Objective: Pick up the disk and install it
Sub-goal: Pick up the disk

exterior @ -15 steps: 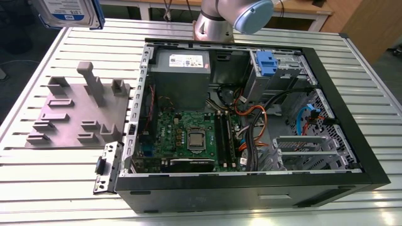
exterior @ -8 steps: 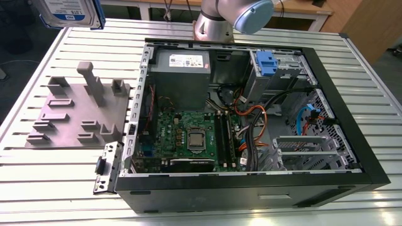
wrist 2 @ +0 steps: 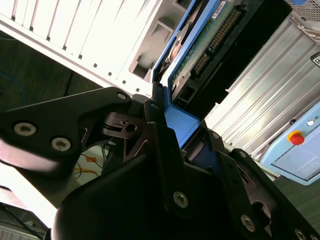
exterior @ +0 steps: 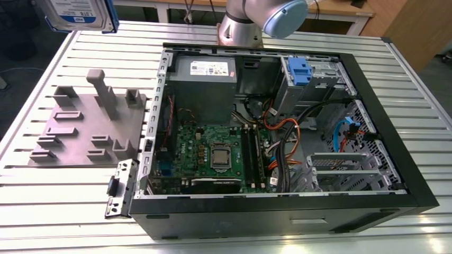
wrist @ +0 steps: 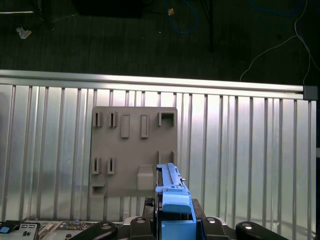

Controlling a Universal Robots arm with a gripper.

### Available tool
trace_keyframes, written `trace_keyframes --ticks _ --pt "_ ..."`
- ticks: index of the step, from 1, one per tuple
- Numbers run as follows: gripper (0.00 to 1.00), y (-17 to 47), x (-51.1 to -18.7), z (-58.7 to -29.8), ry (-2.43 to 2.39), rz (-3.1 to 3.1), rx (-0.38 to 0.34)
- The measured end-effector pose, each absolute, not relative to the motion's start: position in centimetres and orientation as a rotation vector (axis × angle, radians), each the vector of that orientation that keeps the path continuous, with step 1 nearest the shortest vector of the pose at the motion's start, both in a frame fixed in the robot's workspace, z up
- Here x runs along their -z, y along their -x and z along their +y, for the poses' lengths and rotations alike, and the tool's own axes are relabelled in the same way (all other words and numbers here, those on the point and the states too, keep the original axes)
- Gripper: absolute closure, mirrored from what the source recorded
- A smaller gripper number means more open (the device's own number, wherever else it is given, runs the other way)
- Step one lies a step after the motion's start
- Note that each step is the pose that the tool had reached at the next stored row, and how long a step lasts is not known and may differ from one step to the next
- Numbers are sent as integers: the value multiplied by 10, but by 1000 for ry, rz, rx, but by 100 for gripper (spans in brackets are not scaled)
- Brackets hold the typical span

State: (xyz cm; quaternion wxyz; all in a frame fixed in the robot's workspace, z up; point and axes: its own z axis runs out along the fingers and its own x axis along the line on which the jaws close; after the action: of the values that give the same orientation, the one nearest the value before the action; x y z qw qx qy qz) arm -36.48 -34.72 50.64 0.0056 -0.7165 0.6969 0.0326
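Slatted table (exterior: 56, 211) bears a grey fixture (exterior: 78, 132) and open computer case (exterior: 282, 211).

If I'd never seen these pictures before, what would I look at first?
Probably the big open computer case in the middle of the silver table, with its green board and tangle of coloured cables showing. Next, the disk in its blue frame, held in the air at the exterior view's top left, clamped in the fingers of the gripper. A grey slotted plate lies on the exterior view's left of the case.
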Motion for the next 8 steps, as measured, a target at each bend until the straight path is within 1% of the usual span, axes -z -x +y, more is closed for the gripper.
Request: trace_keyframes --ticks 8 --pt "63 362 -506 -347 2243 2182 -102"
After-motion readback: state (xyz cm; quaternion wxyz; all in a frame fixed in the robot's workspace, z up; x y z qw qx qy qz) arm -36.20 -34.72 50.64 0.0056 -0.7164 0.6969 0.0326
